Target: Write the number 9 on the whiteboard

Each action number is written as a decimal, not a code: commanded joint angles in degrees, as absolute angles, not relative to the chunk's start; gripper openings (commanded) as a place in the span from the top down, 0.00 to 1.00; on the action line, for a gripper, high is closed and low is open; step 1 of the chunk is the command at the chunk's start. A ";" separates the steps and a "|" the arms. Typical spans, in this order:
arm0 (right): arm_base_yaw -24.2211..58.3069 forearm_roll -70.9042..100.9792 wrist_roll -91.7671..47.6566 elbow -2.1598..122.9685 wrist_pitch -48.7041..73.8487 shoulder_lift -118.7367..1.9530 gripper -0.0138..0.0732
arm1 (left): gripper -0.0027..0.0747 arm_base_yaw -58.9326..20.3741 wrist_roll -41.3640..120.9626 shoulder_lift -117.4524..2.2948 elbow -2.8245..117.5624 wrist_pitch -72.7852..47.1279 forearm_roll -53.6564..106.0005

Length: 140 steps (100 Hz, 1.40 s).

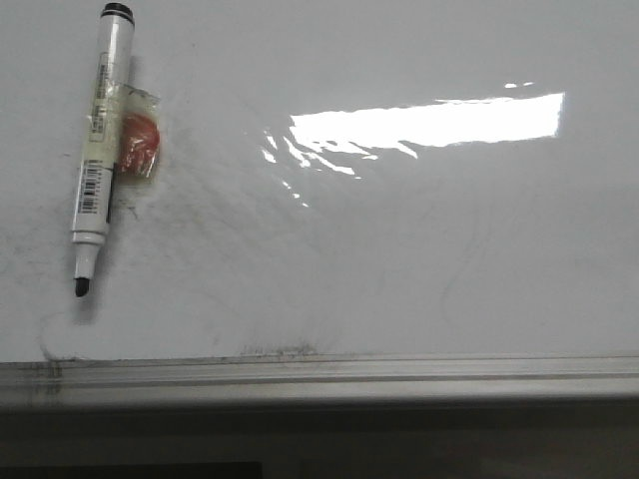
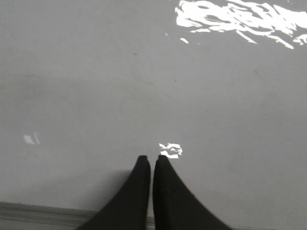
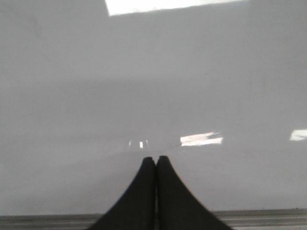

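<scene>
Front view, item one: the whiteboard, a large glossy white sheet lying flat, its long silver-grey metal edge rail running across the near side. Surface smooth and reflective, with a bright rectangular glare patch towards the far right and faint grey eraser smudges, darkest just above the rail. I see no drawn figure on it, only a thin faint curve near the lower left corner, too pale to identify. Item two: a marker, a white cylindrical barrel with a black end cap at the far end and a bare black tip at the near end; long axis nearly straight away from me, tip pointing towards the rail and tilted slightly left. It lies on the board at far left. A barcode label wraps the barrel. Item three: a small clear wrapper with an orange-red lump inside, touching the marker's right side.

Left wrist view: my left gripper, two black tapered fingers drawn almost together with only a thin slit between, gripping nothing. Grey-white glossy board beyond, broken glare at the far edge, rail under the fingers.

Right wrist view: my right gripper, same black tapered shape, tips pressed together, empty. Plain glossy board, small reflections, rail strip beneath.
</scene>
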<state>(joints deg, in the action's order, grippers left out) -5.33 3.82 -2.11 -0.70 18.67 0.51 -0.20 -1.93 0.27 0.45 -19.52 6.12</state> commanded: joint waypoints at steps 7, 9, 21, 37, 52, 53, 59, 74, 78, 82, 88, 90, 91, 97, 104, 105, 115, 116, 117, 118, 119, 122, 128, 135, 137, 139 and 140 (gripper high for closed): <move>-5.76 3.73 -2.65 -1.30 17.73 1.89 0.91 | 0.99 -0.25 -1.93 1.84 -1.94 -17.28 5.83; -5.76 3.73 -2.65 -1.30 17.73 1.89 0.91 | 0.99 -0.25 -1.93 1.84 -1.94 -17.28 5.83; -5.76 3.73 -2.65 -1.30 17.73 1.89 0.91 | 0.99 -0.25 -1.93 1.84 -1.94 -17.28 5.83; -5.76 3.73 -2.65 -1.30 17.73 1.89 0.91 | 0.99 -0.25 -1.93 1.84 -1.94 -17.28 5.83; -5.76 3.73 -2.65 -1.30 17.73 1.89 0.91 | 0.99 -0.25 -1.93 1.84 -1.94 -17.28 5.83; -5.76 3.73 -2.65 -1.30 17.73 1.89 0.91 | 0.99 -0.25 -1.93 1.84 -1.94 -17.28 5.83; -5.76 3.73 -2.65 -1.30 17.73 1.89 0.91 | 0.99 -0.25 -1.93 1.84 -1.94 -17.28 5.83; -5.76 3.73 -2.65 -1.30 17.73 1.89 0.91 | 0.99 -0.25 -1.93 1.84 -1.94 -17.28 5.83; -5.76 3.73 -2.65 -1.30 17.73 1.89 0.91 | 0.99 -0.25 -1.93 1.84 -1.94 -17.28 5.83; -5.76 3.73 -2.65 -1.30 17.73 1.89 0.91 | 0.99 -0.25 -1.93 1.84 -1.94 -17.28 5.83; -5.76 3.73 -2.65 -1.30 17.73 1.89 0.91 | 0.99 -0.25 -1.93 1.84 -1.94 -16.45 5.83; -5.76 3.73 -2.65 -1.30 17.73 1.89 0.91 | 0.99 -0.25 -1.93 1.84 -1.94 -15.79 5.83; -5.76 3.73 -2.65 -1.30 17.73 1.89 0.91 | 0.99 -0.25 -1.93 1.84 -1.94 -15.56 5.83; -5.76 3.73 -2.65 -1.30 17.73 1.89 0.91 | 0.99 -0.25 -1.93 1.84 -1.94 -13.01 5.83; -5.76 3.73 -2.65 -1.30 17.31 1.89 0.91 | 0.99 -0.25 -1.93 1.84 -1.94 -10.22 5.83; -5.76 3.73 -2.65 -1.30 17.30 1.89 0.91 | 0.99 -0.25 -1.93 1.84 -1.94 -9.97 5.83; -5.76 3.73 -2.65 -1.30 14.31 1.89 0.91 | 0.99 -0.25 -1.93 1.84 -1.94 -8.25 5.83; -5.76 3.73 -2.65 -1.30 14.00 1.89 0.91 | 0.99 -0.25 -1.93 1.84 -1.94 -8.12 5.83; -5.76 3.73 -2.65 -1.30 13.39 1.89 0.91 | 0.99 -0.25 -1.93 1.84 -1.94 -8.12 5.83; -5.76 3.73 -2.65 -1.30 13.10 1.89 0.91 | 0.99 -0.25 -1.93 1.84 -1.94 -8.12 5.83; -5.76 3.73 -2.65 -1.30 12.55 1.89 0.91 | 0.99 -0.25 -1.93 1.84 -1.94 -8.12 5.83; -5.76 3.73 -2.65 -1.30 11.27 1.89 0.91 | 0.99 -0.25 -1.93 1.84 -1.94 -8.12 5.83; -5.76 3.73 -2.65 -1.30 8.99 1.89 0.91 | 0.99 -0.25 -1.93 1.84 -1.94 -7.58 5.83; -5.76 3.73 -2.65 -1.30 6.80 1.89 0.91 | 0.99 -0.25 -1.93 1.84 -1.94 -6.79 5.83; -5.76 3.83 -2.65 -1.30 6.17 1.89 0.91 | 0.99 -0.25 -1.93 1.84 -1.94 -6.69 5.83; -5.76 3.83 -2.65 -1.30 5.69 1.89 0.91 | 0.99 -0.25 -1.93 1.84 -1.94 -6.39 5.83; -5.76 3.83 -2.65 -1.30 5.48 1.89 0.91 | 0.99 -0.25 -1.93 1.84 -1.94 -6.38 5.83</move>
